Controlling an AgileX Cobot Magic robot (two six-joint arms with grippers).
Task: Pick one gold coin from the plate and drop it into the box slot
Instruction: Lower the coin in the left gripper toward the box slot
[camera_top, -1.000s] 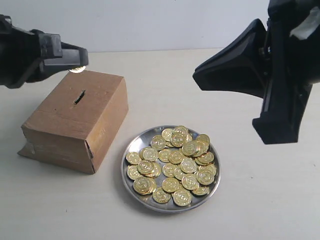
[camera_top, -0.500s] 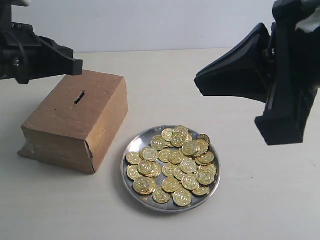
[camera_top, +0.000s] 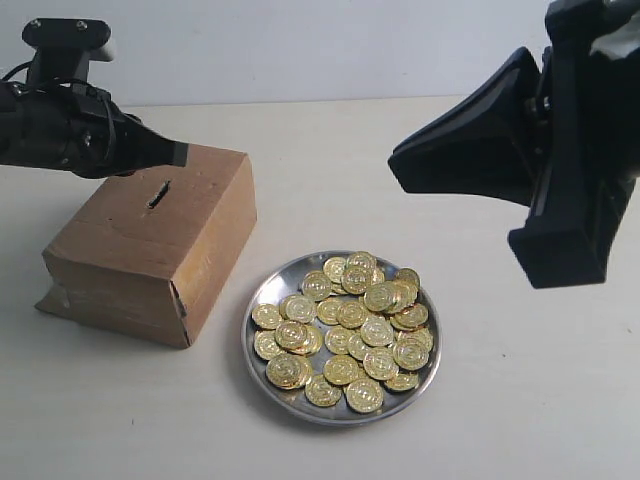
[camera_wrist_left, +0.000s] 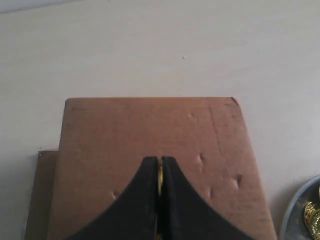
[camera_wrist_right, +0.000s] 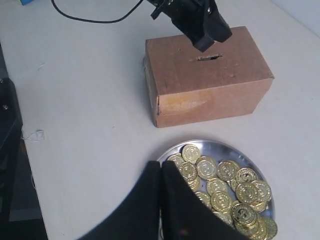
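Observation:
The brown cardboard box (camera_top: 150, 240) stands at the left, with the dark slot (camera_top: 158, 193) in its top face. My left gripper (camera_top: 178, 153) hovers over the slot. In the left wrist view the left gripper (camera_wrist_left: 159, 161) is shut on a gold coin (camera_wrist_left: 159, 179) held edge-on above the box top (camera_wrist_left: 150, 130); its fingers hide the slot. The silver plate (camera_top: 283, 276) holds several gold coins (camera_top: 350, 330). My right gripper (camera_top: 392, 165) hangs shut and empty high to the right of the plate, and appears as the right gripper (camera_wrist_right: 160, 167) in its wrist view.
The right wrist view shows the box (camera_wrist_right: 210, 95), its slot (camera_wrist_right: 208, 57), the left gripper (camera_wrist_right: 204, 45) and the plate's rim (camera_wrist_right: 225, 145). A black cable (camera_wrist_right: 90, 20) hangs from the left arm. Pale tabletop surrounds everything.
The left arm has turned at the wrist and its tip has dropped clearly toward the slot. The coin seen at its tip a second ago is hidden in the exterior view.

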